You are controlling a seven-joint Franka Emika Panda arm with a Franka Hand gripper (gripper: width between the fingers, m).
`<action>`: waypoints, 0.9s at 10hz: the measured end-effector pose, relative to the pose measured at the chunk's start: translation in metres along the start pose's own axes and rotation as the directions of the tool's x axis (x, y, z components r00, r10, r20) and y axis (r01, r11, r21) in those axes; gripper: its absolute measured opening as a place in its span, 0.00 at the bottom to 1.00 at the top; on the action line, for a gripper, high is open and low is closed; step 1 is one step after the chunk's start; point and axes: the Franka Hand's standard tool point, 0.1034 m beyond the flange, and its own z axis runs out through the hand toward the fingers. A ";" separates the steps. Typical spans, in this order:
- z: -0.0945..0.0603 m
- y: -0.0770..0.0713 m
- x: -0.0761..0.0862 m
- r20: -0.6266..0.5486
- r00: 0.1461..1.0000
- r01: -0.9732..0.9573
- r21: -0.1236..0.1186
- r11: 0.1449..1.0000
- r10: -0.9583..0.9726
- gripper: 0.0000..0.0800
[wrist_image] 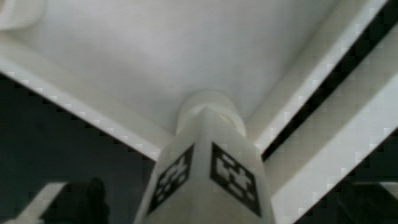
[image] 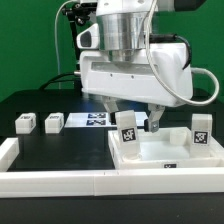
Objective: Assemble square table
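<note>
A: Start at the exterior view's left. What sits there?

B: Two small white tagged blocks, the first leg block (image: 24, 123) and a second leg block (image: 53, 123), stand side by side but apart on the black table (image: 45, 105). Bare black surface lies behind them and in front, up to the long white border rail (image: 60, 178) that runs along the near edge and turns up at the left corner.

A: And next to them?

B: The marker board (image: 88, 121) lies flat just beside the second block, partly under the arm.

A: Where is the tabletop?

B: The square tabletop (image: 165, 158) lies right of centre, its near rim close against the border rail. A tagged leg (image: 128, 133) stands upright on its left part, and another tagged leg (image: 201, 129) stands upright at its near right corner.

A: The gripper?

B: The gripper (image: 134, 122) hangs over the left leg, its dark fingers (image: 155, 122) spread wide to either side of it, holding nothing. In the wrist view the leg (wrist_image: 210, 150) rises between the finger tips (wrist_image: 54, 203), with a gap on each side, and the tabletop's raised rim (wrist_image: 71, 95) runs just beside it.

A: Open room?

B: The tabletop's middle, between the two legs, is bare but for a small white round piece nearer the right leg.
</note>
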 end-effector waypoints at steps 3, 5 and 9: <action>0.000 0.001 0.001 0.000 0.971 0.238 -0.001 0.971 -0.238 0.81; 0.000 0.001 0.001 0.000 0.922 0.386 -0.001 0.922 -0.386 0.81; -0.001 0.001 0.001 -0.001 0.770 0.638 -0.005 0.770 -0.638 0.81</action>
